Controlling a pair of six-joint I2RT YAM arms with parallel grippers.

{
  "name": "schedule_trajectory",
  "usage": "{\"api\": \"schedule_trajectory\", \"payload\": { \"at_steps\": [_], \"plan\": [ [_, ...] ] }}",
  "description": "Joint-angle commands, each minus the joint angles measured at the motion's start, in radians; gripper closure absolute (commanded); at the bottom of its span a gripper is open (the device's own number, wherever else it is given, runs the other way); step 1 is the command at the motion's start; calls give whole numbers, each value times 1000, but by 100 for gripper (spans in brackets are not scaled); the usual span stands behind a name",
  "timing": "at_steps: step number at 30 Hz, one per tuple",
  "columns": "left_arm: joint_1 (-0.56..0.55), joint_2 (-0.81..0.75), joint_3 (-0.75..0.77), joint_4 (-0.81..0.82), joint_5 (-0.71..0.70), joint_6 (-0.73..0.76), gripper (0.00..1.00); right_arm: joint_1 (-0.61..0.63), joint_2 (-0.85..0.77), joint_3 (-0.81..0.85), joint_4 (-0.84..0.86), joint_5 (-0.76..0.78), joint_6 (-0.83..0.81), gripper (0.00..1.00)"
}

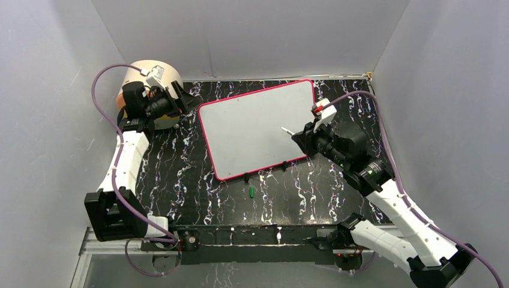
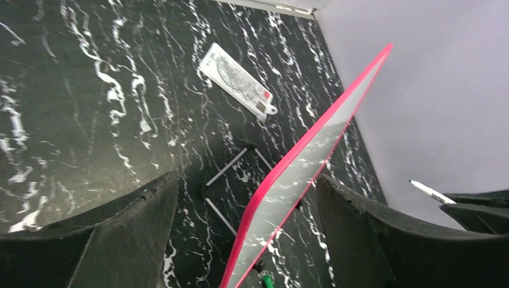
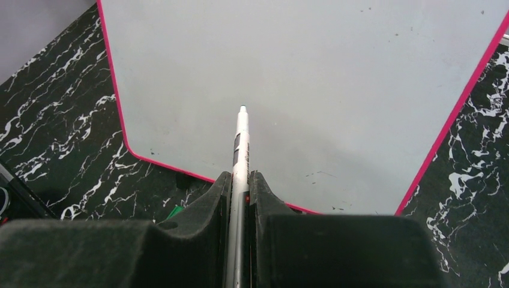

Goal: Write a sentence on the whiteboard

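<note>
The whiteboard [image 1: 255, 129], white with a pink-red rim, stands tilted on a wire stand in the middle of the black marbled table. Its face [image 3: 312, 72] is blank; no sentence shows on it. My right gripper [image 3: 240, 180] is shut on a white-and-silver pen [image 3: 241, 141] whose tip points at the board's lower right part [image 1: 287, 130]. Whether the tip touches the board I cannot tell. My left gripper [image 1: 189, 102] is open at the board's upper left corner. The board's edge [image 2: 300, 165] runs between the left fingers [image 2: 114, 234] without touching them.
A green pen cap [image 1: 252, 191] lies on the table in front of the board. A beige round container [image 1: 153, 75] stands behind the left arm. A small white printed card [image 2: 237, 81] lies behind the board, near the wire stand [image 2: 225, 171]. Grey walls close in on three sides.
</note>
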Motion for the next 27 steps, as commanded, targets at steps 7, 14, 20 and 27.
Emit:
{"api": "schedule_trajectory", "payload": {
  "at_steps": [7,14,20,27],
  "plan": [
    [20,62,-42,204,328,-21,16,5,48,51,151,-78,-3,100],
    [17,145,-45,255,402,-35,22,25,75,38,198,-78,17,100],
    [9,197,-66,349,463,-91,39,72,101,42,222,-42,10,100],
    [-5,229,-85,397,504,-106,64,135,138,54,243,-3,0,100]
  ]
}}
